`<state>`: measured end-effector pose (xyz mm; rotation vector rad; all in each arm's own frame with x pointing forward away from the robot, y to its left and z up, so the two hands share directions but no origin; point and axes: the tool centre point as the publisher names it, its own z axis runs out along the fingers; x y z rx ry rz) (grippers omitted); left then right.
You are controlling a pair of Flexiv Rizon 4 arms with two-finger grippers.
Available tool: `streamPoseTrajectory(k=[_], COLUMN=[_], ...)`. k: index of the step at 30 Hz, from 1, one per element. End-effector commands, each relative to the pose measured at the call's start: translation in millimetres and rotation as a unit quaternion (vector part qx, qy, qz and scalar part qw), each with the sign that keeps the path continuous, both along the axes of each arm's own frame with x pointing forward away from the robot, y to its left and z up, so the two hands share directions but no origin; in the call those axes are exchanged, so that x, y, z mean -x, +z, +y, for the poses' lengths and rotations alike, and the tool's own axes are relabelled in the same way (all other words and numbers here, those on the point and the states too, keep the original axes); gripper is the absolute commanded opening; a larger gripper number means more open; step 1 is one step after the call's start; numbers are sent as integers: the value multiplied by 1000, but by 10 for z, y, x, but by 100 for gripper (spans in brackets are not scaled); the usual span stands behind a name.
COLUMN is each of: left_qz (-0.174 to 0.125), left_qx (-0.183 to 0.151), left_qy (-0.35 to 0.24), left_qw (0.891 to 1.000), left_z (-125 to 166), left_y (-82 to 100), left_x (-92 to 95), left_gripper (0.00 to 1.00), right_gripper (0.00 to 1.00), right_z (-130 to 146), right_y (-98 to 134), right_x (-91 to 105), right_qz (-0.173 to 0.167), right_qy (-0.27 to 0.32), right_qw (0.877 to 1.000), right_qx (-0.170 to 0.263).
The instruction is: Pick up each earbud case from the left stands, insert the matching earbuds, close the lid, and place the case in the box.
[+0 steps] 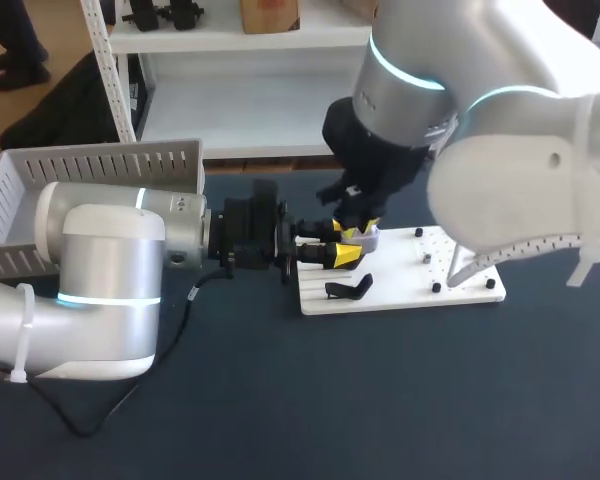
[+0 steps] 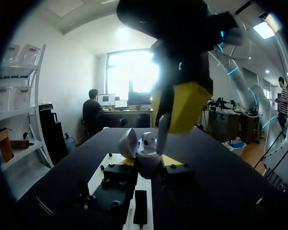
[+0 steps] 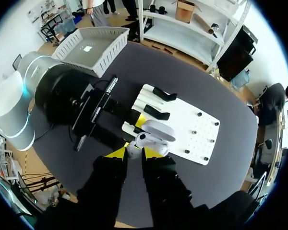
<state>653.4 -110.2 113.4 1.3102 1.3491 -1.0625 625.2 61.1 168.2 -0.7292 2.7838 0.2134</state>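
Left wrist view shows the earbud case (image 2: 149, 157) best. It is pale and round, and its lid (image 2: 128, 143) is open and tipped back. 1 white earbud (image 2: 146, 139) sits at the top of the open case.

The left gripper (image 2: 149, 166) holds the case. Its 2 yellow tips press on the case from 2 sides, so it is closed on the case.

The right gripper (image 3: 134, 152) is right above the case and points down at it. The earbud is right at this gripper. The right gripper is gripping the earbud.

From the head view, the case is over the far left part of a white board (image 1: 405, 290). 1 black stand (image 1: 348, 290) lies on the board, just near of the case. Small black pegs (image 1: 436, 287) stick up on the right part of the board.

The left arm comes in low from the left, close to the table (image 1: 380, 400). The right arm comes in from the far right and bends down over the board.

The box (image 1: 100, 165) is pale with slots in its walls. It sits at the far left of the dark table, well apart from the case.
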Motion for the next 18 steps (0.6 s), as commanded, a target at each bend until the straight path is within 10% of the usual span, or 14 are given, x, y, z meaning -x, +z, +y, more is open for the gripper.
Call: streamPoseTrajectory(k=[1, 18], left_qz=[-1, -1], left_qx=[2, 2], left_qy=[3, 3], left_qw=[1000, 1000], left_z=[0, 0], left_y=[-5, -5], left_x=[13, 13], left_gripper=[0, 0], right_gripper=[0, 0], right_z=[14, -41], right_y=[-48, 7], right_x=[-45, -118], right_qz=[-5, -11], right_qy=[-1, -5], right_qw=[1000, 1000], right_qx=[1, 4])
